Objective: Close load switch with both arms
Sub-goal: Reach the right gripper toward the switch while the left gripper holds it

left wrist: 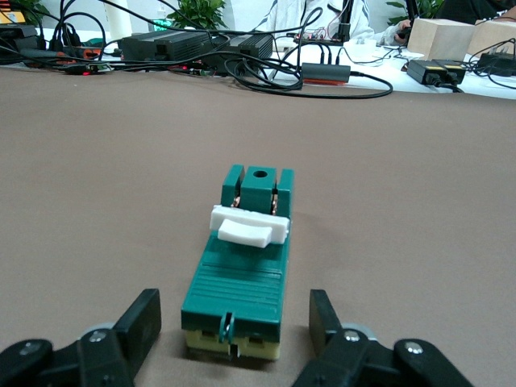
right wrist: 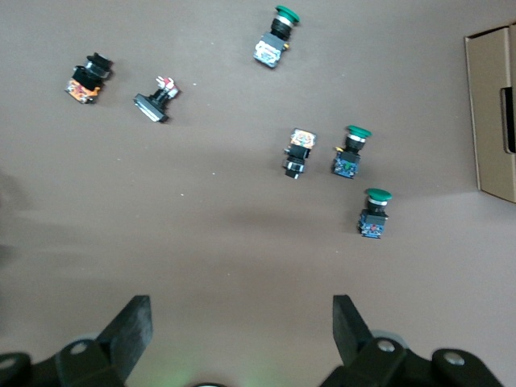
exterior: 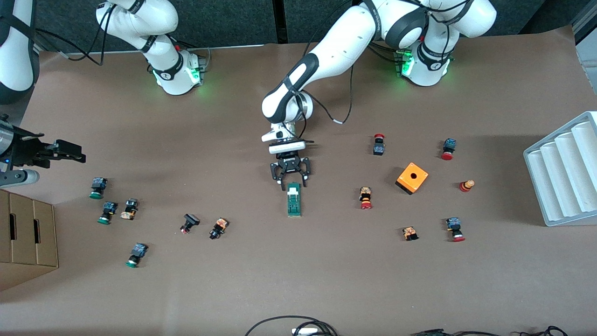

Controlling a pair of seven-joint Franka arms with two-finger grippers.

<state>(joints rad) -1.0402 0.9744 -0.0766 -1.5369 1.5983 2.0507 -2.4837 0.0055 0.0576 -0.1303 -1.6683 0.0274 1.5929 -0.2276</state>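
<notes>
The load switch (exterior: 294,199) lies flat on the brown table (exterior: 298,280) near its middle, its long axis running toward the front camera, between the scattered green-capped push-buttons at the right arm's end and the red-capped ones at the left arm's end. Its white sliding piece (left wrist: 248,226) sits across the green body, closer to the end with the round hole than to the ribbed end. The left gripper (exterior: 292,180) is down at the table just at the switch's end farthest from the front camera, reaching in from the left arm (exterior: 326,60). In the left wrist view its two black fingers (left wrist: 139,322) stand spread, one on each side of the switch's ribbed end, with a strip of bare table showing between each finger and the green body, so nothing is pinched. The right gripper (exterior: 60,151) hangs in the air at the right arm's end of the table, over the bare surface near a green-capped push-button (exterior: 97,187) and above a cardboard box (exterior: 25,233); its jaws are wide apart with nothing between them, as the right wrist view shows, and this arm is moving. An orange cube (exterior: 412,177) with a hole rests toward the left arm's end, and a white ridged tray (exterior: 566,170) sits at that edge.
</notes>
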